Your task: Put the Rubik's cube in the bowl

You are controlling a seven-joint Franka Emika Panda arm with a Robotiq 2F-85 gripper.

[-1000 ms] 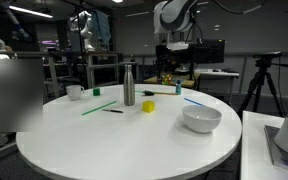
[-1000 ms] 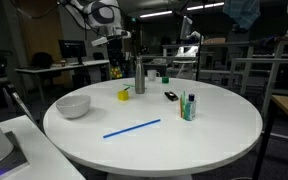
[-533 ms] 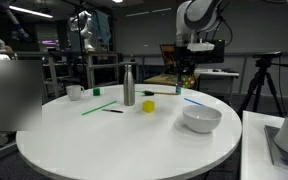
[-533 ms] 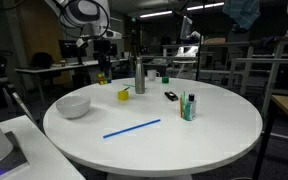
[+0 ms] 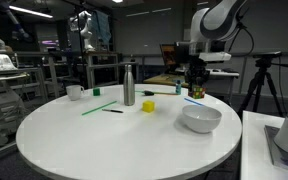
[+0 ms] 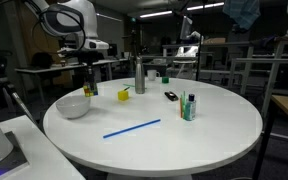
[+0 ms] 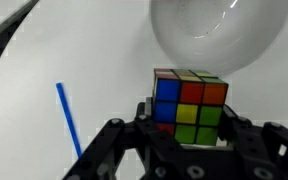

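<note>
In an exterior view the end effector (image 5: 195,86), clamped on the Rubik's cube (image 5: 195,93), had swung across to hang just short of the bowl (image 5: 202,120); in an exterior view the bowl (image 6: 72,108) sat just below it; in the wrist view the cube (image 7: 189,103) was gripped with the bowl (image 7: 219,30) just ahead, so the drop looked near.

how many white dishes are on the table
2: the bowl near the gripper holding the Rubik's cube, and a small cup across the table. None look hidden.
</note>
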